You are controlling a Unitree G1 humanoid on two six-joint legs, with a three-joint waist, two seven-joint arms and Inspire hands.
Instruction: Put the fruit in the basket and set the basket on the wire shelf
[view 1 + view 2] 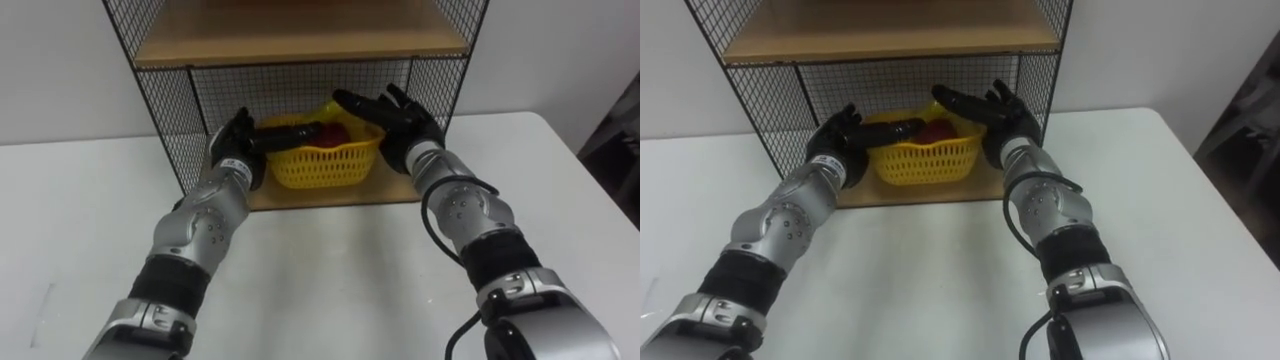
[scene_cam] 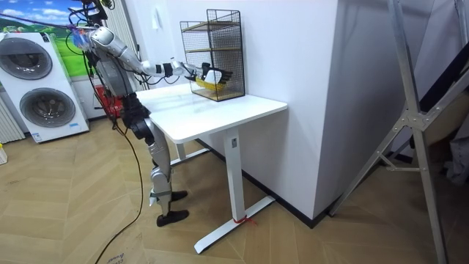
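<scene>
Currently on record: white table (image 1: 330,270) beside a white wall, wood floor (image 2: 73,205), two washing machines (image 2: 33,84) at the room view's left. Robot stands at the table's near edge, both arms reaching forward. Wire shelf (image 1: 165,100) at the table's far edge; yellow basket (image 1: 325,165) on its bottom board (image 1: 400,188), holding a red fruit (image 1: 340,135) and something yellow (image 1: 330,108). Left hand (image 1: 235,140) at the basket's left end, fingers straight along the rim. Right hand (image 1: 400,120) over the right end, fingers spread apart
</scene>
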